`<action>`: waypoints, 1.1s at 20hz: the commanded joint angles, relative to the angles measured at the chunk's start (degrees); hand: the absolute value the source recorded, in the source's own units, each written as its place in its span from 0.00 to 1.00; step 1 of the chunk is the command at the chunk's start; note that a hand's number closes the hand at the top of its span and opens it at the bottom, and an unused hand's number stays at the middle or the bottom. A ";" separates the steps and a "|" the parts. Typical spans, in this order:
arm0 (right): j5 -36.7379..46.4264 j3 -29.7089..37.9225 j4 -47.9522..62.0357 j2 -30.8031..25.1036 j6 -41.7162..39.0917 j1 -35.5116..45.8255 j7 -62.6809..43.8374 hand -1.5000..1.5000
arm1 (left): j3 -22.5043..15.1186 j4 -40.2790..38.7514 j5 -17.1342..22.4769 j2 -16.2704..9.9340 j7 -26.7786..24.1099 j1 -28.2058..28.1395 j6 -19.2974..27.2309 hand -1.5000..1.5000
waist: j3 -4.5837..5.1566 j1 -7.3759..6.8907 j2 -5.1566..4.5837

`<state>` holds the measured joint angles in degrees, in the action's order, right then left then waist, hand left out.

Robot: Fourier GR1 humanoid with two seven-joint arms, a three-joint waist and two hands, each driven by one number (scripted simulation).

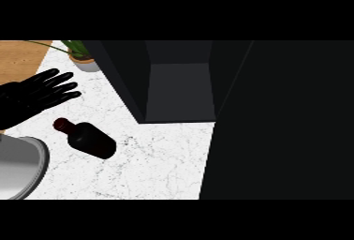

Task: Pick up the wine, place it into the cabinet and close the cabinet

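**Wine lying on counter, cabinet open**

Wine (87, 138) lies on the counter (159, 159), near the open cabinet (178, 89). Left hand (38, 93) rests released, fingers spread, apart from it. Potted plant (81, 57) stands beyond; a round grey metal object shows lower left. Large dark door (283, 122) fills the right.

Counter (166, 154): we are seeing white marble with grey veins, giving way to wood at its far left corner.
Wine bottle (86, 138): we are seeing it lying on its side near the left edge, neck pointing to the far left.
Potted plant (81, 57): standing at the far edge.
Cabinet (176, 84): sitting open-fronted on the counter's far side.
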<state>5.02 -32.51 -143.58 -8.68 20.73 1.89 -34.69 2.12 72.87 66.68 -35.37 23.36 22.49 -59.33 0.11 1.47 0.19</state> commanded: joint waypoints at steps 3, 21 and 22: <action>7.92 -2.60 -11.31 -2.93 1.94 -1.66 -5.11 0.00 | 4.74 -7.03 -11.12 4.36 -3.63 0.26 -6.96 0.00 | 0.09 0.54 -0.02; 7.32 -3.95 -10.69 -9.04 5.97 0.89 -4.60 0.00 | 14.21 -16.02 -42.16 13.38 -18.21 -0.29 -14.73 0.00 | 0.17 1.22 -0.18; 7.38 -5.68 -9.15 -7.17 7.27 1.60 -3.49 0.00 | 14.98 -16.76 -43.66 13.12 -19.78 -1.27 -16.57 0.00 | 0.22 1.12 -0.25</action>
<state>6.34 -35.88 -143.39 -14.75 27.35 5.39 -35.16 15.66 57.62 28.65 -23.35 9.02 22.50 -68.32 0.27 2.38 -0.07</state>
